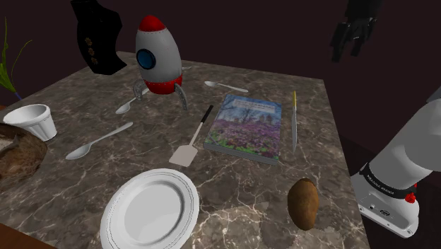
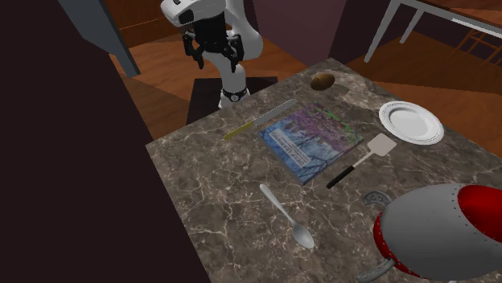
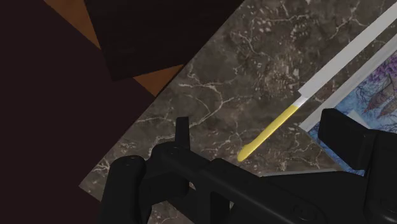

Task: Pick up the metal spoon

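Observation:
Three grey metal spoons lie on the marble table (image 1: 85, 92). One spoon (image 1: 226, 86) lies behind the book and shows again as the spoon (image 2: 287, 215) near the rocket. A second spoon (image 1: 131, 104) rests by the rocket's legs. The third spoon (image 1: 99, 140) lies near the white bowl. My black gripper (image 1: 348, 48) (image 2: 213, 55) hangs open high above the table edge on the stand's side, far from all the spoons. Between its fingers (image 3: 182, 130) the knife's yellow handle (image 3: 270, 130) shows far below, and nothing is held.
A toy rocket (image 1: 159, 56) stands at the back. A flowery book (image 1: 246, 127), a knife (image 1: 294, 120), a spatula (image 1: 192, 138), a white plate (image 1: 150, 209), a potato (image 1: 304, 202), a white bowl (image 1: 32, 120) and a black object (image 1: 97, 35) share the table.

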`<state>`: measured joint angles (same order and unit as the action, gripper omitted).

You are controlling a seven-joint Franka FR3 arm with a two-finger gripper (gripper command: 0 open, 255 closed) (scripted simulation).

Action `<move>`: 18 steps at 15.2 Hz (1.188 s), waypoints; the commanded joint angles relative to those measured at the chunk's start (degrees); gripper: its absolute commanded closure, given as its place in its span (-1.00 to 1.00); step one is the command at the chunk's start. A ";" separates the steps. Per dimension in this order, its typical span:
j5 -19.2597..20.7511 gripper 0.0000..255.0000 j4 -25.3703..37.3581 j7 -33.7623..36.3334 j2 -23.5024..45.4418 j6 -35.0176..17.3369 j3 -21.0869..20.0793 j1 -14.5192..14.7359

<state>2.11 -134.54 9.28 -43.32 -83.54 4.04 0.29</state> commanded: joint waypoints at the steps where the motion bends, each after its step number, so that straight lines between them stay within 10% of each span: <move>1: 0.00 -1.00 0.00 0.00 0.00 0.00 0.00 0.00; 18: 2.20 -1.00 21.53 -7.51 37.61 -13.56 -4.06 6.30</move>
<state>4.12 -113.57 1.97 -7.35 -96.19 0.38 6.20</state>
